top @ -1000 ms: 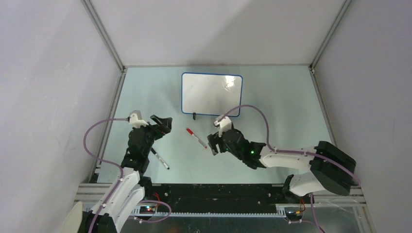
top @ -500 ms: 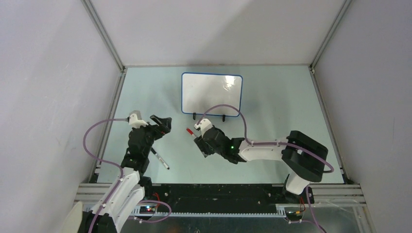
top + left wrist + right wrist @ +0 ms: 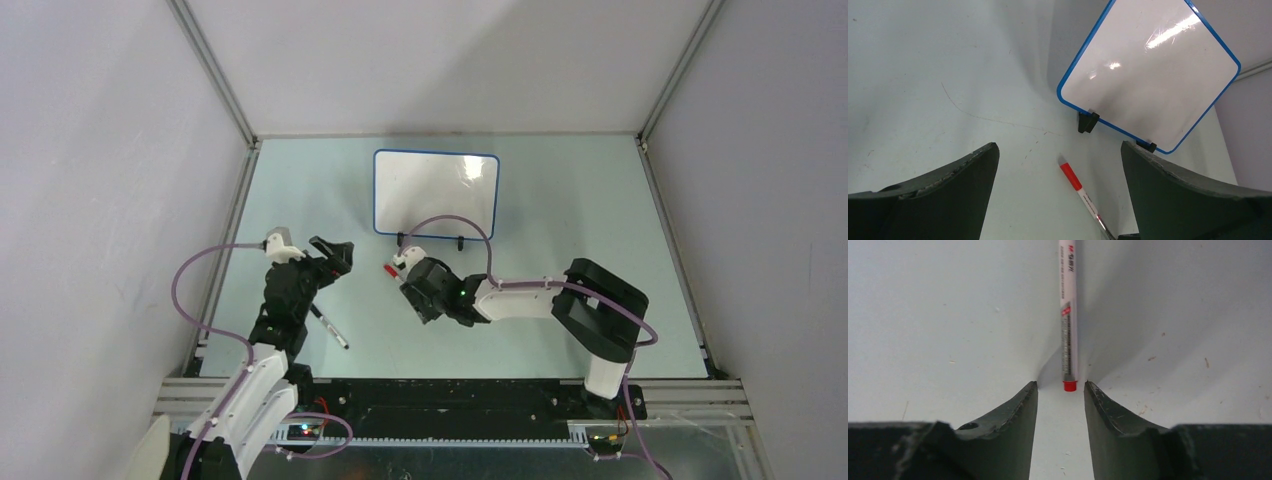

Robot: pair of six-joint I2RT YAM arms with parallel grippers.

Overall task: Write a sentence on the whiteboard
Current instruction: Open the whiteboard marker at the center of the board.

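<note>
From above, the whiteboard (image 3: 435, 193) stands on its clip feet near the middle of the counter's (image 3: 590, 220) far edge, its face plain white. Mid-counter, the right fingers (image 3: 412, 298) lie over a red marker (image 3: 391, 268). A black pen (image 3: 329, 329) lies toward the near left corner, by the left fingers (image 3: 338, 254).

In the left wrist view, those fingers are spread wide above the counter.

In the right wrist view, the fingers leave a narrow gap, and the marker's red end sits at its mouth, clear of both.

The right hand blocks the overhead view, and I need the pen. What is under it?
A pen lies on the table under the right hand, its rear end between the open fingers, not gripped. From above only the red cap shows; the rest is covered.
</note>
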